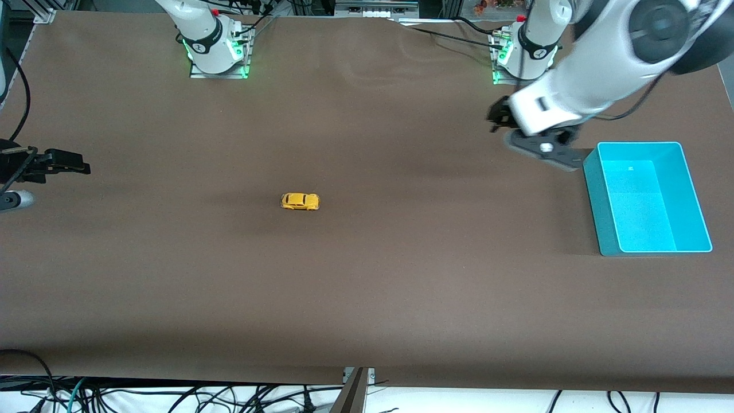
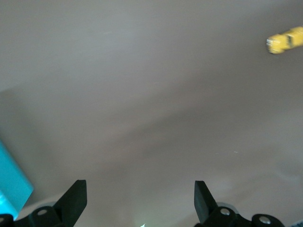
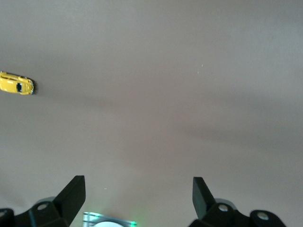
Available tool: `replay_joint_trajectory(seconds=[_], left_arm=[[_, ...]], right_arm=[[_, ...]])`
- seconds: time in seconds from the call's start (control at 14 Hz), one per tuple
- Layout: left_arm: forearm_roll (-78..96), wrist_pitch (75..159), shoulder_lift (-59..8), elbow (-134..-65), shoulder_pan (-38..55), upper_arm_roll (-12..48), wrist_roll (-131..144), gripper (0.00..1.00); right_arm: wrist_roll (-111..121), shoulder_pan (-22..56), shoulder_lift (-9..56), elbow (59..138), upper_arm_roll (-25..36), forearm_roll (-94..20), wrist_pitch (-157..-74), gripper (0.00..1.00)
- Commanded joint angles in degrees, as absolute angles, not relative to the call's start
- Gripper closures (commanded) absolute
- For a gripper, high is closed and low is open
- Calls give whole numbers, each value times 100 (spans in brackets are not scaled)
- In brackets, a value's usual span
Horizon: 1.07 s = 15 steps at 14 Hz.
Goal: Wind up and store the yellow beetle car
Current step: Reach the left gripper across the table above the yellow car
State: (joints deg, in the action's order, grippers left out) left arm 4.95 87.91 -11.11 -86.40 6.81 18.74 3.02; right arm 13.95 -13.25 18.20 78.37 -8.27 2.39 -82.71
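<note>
Two empty, wide-open end effectors: left end effector [image 1: 504,123] hangs beside the turquoise bin [image 1: 697,195], right end effector [image 1: 71,162] waits at 9 o'clock. Yellow beetle car [image 1: 300,201] sits mid-counter [image 1: 367,298], untouched; next up looks like reaching over and grabbing it.

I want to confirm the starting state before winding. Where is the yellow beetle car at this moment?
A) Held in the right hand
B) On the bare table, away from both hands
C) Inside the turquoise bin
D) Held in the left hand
B: the yellow beetle car sits alone on the table, the turquoise bin holds nothing, and the left hand and right hand are open and empty.
</note>
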Motion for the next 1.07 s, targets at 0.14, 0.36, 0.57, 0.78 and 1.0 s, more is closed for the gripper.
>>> replay_joint_trajectory(seconds=[0.14,0.36,0.57,0.78,1.0], left_arm=[[519,9611,-2767,-7234,2063,1828,220,0],[440,11236,-3408,-7216,2748,1785,45,0],[-744,12372,-4032,-7120,3794,1355,-149,0],[-809,12822,-4612,-6673,4375,959,-508,0],[-809,13540,-5026,-6425,5052,353,-809,0]], right_arm=[[949,-1301,1670,7752,-861,176,-8042,0],[914,-1283,1644,7752,-975,202,-7893,0],[975,-1222,1644,7743,-1055,536,-7761,0],[958,-1187,1477,7717,-1212,580,-7752,0],[967,-995,1336,7725,-1222,965,-7796,0]])
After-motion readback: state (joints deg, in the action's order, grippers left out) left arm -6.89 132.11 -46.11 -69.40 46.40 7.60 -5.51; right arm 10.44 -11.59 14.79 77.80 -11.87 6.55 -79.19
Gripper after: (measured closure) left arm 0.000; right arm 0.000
